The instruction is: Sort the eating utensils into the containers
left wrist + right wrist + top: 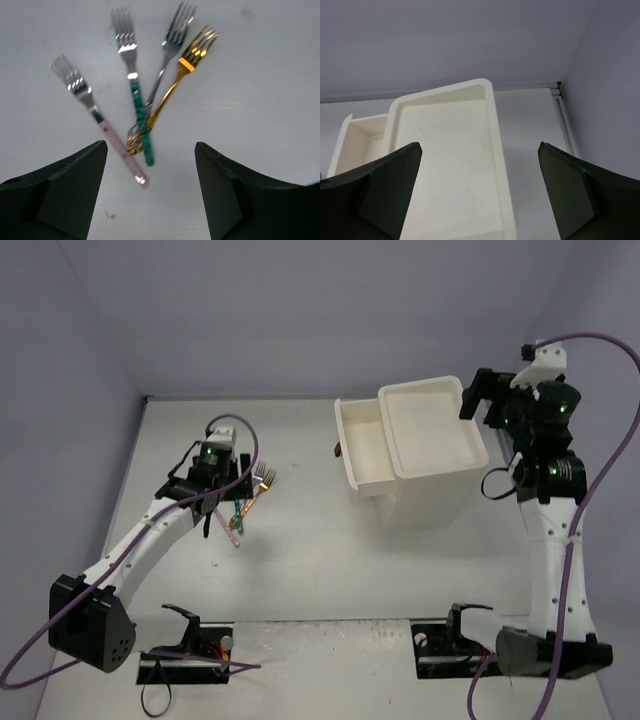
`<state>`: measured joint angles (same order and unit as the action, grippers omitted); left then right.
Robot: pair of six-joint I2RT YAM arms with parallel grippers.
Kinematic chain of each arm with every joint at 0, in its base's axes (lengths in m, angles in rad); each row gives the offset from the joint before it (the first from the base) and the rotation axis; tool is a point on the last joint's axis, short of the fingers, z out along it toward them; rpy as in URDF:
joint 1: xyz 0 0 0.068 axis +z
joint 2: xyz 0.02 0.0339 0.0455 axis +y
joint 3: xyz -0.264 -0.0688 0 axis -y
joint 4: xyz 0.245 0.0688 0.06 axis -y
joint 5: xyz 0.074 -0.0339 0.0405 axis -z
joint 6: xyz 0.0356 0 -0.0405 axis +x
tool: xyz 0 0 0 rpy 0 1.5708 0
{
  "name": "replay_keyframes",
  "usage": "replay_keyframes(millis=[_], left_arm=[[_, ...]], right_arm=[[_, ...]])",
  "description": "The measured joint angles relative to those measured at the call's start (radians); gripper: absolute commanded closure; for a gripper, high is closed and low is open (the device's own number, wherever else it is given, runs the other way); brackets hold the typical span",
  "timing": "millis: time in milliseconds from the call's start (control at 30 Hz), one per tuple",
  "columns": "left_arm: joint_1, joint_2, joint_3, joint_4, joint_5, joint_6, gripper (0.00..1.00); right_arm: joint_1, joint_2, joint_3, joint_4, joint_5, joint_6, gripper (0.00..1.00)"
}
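I note L gripper (151,146) spread above 4 forks (141,120) on table (260,75), R gripper (480,147) spread wide over drawer unit (495,125).

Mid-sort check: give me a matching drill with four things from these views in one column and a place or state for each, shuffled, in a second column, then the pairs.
1. pink-handled fork
2. gold fork
3. left hand
4. right hand

a. open, by the white drawer unit
b. leftmost of the four forks
c. rightmost of the four forks
d. open, above the forks on the table

Pairs: 1-b, 2-c, 3-d, 4-a
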<state>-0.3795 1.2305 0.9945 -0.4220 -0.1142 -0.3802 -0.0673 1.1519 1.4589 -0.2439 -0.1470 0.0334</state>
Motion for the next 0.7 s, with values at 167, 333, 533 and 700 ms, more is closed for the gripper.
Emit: replay_keyframes(millis=[167, 333, 533, 700], left_arm=[[0.042, 0.0, -0.103, -0.076, -0.107, -0.185, 0.35], [0.05, 0.034, -0.11, -0.083, -0.175, -0.326, 0.4], [0.101, 0.156, -0.11, -0.076, -0.208, -0.459, 0.45], [0.152, 0.225, -0.11, -0.053, -0.205, -0.512, 0.46]], right_arm=[[0.083, -0.127, -0.087, -0.007, 0.059, 0.004, 0.0], [0.134, -0.228, -0.185, -0.015, 0.098, 0.003, 0.0], [0.182, -0.301, -0.263, -0.027, 0.152, -0.001, 0.0], [0.209, -0.347, -0.295, -0.03, 0.16, -0.007, 0.0]])
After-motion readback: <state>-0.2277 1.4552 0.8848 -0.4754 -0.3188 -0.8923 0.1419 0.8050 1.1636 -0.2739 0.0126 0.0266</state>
